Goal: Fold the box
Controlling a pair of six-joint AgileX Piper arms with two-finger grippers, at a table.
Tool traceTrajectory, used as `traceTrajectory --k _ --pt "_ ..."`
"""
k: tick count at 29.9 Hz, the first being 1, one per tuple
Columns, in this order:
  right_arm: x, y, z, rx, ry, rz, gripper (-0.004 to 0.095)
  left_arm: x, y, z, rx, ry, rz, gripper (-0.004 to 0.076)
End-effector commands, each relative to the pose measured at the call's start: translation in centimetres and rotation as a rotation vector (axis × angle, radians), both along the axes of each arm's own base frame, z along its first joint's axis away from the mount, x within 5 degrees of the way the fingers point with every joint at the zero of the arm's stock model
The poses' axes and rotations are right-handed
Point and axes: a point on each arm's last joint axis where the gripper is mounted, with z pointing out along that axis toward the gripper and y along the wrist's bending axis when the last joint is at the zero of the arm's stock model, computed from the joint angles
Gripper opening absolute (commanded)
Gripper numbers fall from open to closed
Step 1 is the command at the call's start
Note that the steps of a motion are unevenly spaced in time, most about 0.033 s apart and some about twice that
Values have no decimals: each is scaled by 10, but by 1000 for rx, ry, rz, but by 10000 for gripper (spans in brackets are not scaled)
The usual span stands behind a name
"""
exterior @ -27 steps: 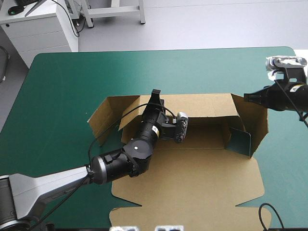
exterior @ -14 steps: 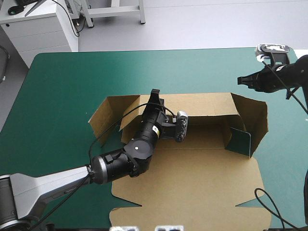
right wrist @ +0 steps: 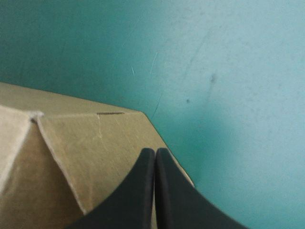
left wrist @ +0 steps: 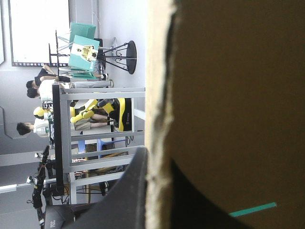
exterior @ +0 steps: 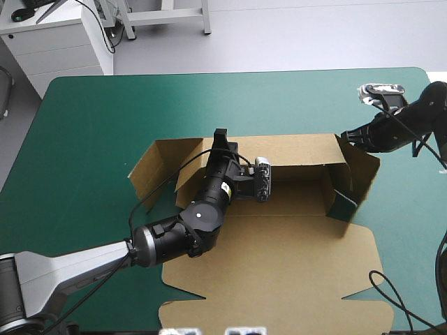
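Note:
The brown box [exterior: 279, 265] lies mid-table as a cut sheet, its far wall [exterior: 300, 150] raised and its wide lid panel flat toward the front edge. My left gripper [exterior: 222, 139] is shut on the far wall's top edge near its left end. In the left wrist view the board's edge [left wrist: 159, 95] runs between the fingers of that gripper [left wrist: 157, 160]. My right gripper [exterior: 346, 135] is shut, its tip at the top corner of the right side flap [exterior: 363, 174], which still splays outward. In the right wrist view this gripper [right wrist: 155, 151] rests over that brown flap [right wrist: 86, 152].
A left side flap [exterior: 150, 171] stands splayed outward beside my left arm. A small inner tab [exterior: 346, 202] stands upright inside the right end. The teal-green cover [exterior: 105, 125] surrounds the box, and the lid panel reaches close to the table's front edge.
My right gripper moved left and toward the far edge, then came back left and down to the right flap's corner. That flap now splays outward less. The left gripper has barely shifted.

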Motion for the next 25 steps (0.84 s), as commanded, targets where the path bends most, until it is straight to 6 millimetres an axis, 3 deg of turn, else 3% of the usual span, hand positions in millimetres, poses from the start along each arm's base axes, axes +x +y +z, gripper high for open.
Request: traceTrajectory --k 1,7,17,25 --pt "-22 5 22 19 -91 25 -14 -2 4 17 -65 -24 26 -8" --pt "-49 10 12 30 -168 38 -14 -2 4 17 -65 -24 26 -8" --pt "-93 22 -24 87 -412 53 -14 -2 4 15 -73 -4 41 -8" --pt "-111 25 -50 48 -488 128 -12 1 -2 0 -33 27 48 -8"
